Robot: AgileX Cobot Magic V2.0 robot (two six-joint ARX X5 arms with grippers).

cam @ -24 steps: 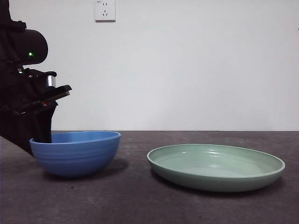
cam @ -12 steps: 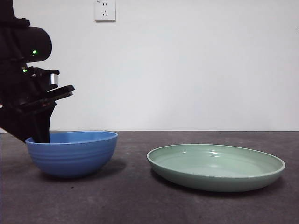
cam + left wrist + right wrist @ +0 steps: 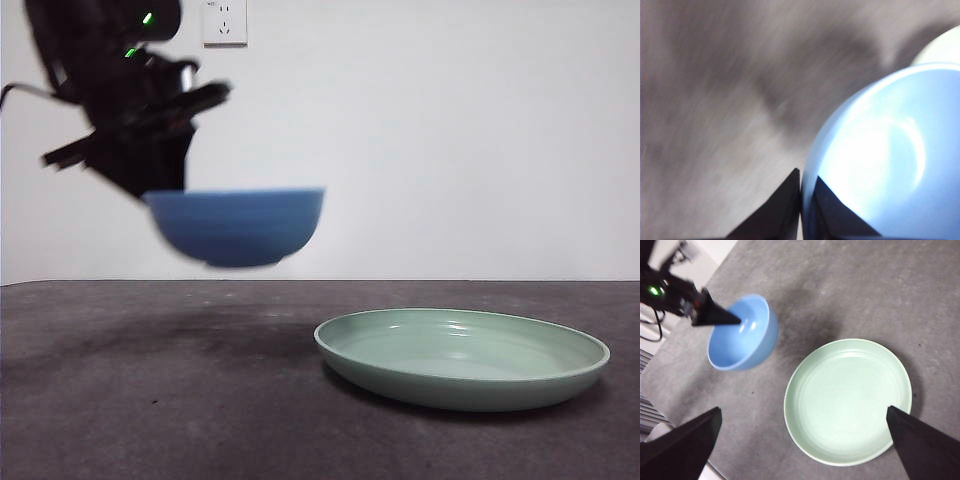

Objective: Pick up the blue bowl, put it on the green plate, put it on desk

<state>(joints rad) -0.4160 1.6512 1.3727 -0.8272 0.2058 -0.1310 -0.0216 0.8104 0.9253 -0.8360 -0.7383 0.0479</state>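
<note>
Hanging clear of the desk (image 3: pixel 150 400) in the front view, the blue bowl (image 3: pixel 240 228) is blurred, level, its base well above the surface with open air beneath. The left gripper (image 3: pixel 160 175) comes in dark from the upper left and pinches the bowl's near-left rim. The green plate (image 3: pixel 462 358) sits flat on the desk to the right, lower than the bowl and apart from it; bare desk lies between and in front of them. A wall socket (image 3: pixel 225 22) shows on the white wall behind. Left wrist view: heavy blur; the left gripper (image 3: pixel 801 200) has its two jaws pressed together on the blue bowl's (image 3: pixel 890 165) rim, one jaw outside, one inside. A pale sliver of the green plate (image 3: pixel 940 47) peeks past the bowl's far edge; the rest is streaked desk (image 3: pixel 715 100). Right wrist view: looking down, the right gripper (image 3: pixel 805 440) has its jaws spread wide, holding nothing, high over the green plate (image 3: pixel 847 400). The blue bowl (image 3: pixel 742 335) lies beside the plate without overlapping it, the left gripper (image 3: pixel 737 320) clamped on its rim. Open desk (image 3: pixel 865 285) surrounds the plate; the desk's edge runs near the bowl's side.
</note>
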